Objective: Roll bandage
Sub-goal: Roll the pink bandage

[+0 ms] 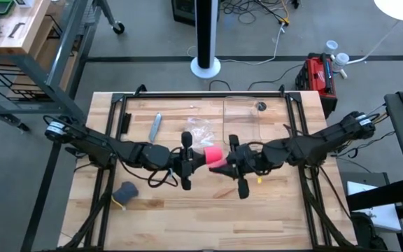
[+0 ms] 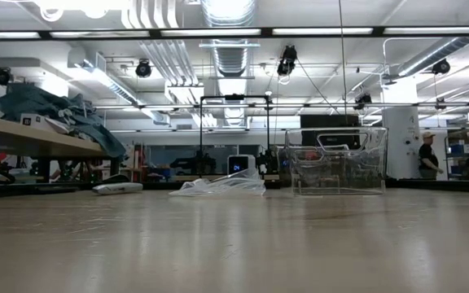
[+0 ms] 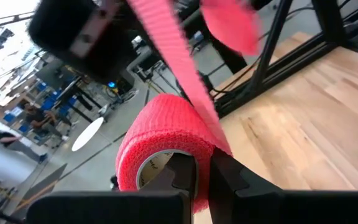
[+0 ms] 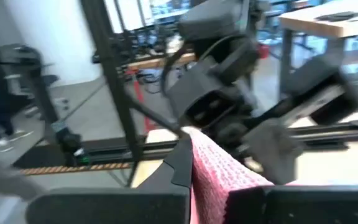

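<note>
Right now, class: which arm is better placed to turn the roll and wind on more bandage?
The left, probably. The left gripper is shut on the bandage roll, while the right gripper pinches the loose strip, so it can only hold the tail taut.

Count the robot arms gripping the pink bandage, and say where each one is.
2: left gripper clamps the bandage roll mid-table; right gripper pinches its loose tail beside it.

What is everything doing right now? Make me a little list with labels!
bandage: bright pink-red soft fabric roll held up over the middle of the wooden table, its loose strip stretched between both claws
left claw: shut on the roll's rim
right claw: shut on the strip's end
clear crinkled plastic bag: lying behind the roll
dark grey-blue lump: on the table under the left arm
</note>
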You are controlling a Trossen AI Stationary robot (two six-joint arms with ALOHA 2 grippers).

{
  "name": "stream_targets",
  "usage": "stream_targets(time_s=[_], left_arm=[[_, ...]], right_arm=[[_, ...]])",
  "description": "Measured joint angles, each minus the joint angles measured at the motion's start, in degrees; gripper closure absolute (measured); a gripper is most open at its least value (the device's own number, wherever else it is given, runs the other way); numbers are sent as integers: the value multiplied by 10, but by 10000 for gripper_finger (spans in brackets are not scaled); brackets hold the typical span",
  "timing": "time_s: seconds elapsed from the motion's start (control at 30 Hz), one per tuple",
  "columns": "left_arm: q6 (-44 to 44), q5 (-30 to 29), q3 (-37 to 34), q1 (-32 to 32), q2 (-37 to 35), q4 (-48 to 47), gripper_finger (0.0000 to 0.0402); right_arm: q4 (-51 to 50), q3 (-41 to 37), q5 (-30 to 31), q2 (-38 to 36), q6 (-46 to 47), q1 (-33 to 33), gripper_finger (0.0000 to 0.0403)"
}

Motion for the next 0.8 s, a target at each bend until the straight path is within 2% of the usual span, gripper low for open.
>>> stream_targets(time_s=[0.17, 0.4, 0.57, 0.8], left_arm=[[-6, 38, 0, 0, 0, 2, 393], [-5, 147, 0, 0, -2, 32, 393], [-5, 154, 0, 1, -2, 31, 393], [-10, 173, 0, 1, -8, 33, 393]], right_arm=[[-10, 20, 0, -7, 12, -23, 403], [-58, 16, -5, -6, 36, -70, 403], [-73, 7, -13, -6, 36, -96, 403], [-73, 4, -110, -7, 79, -136, 403]])
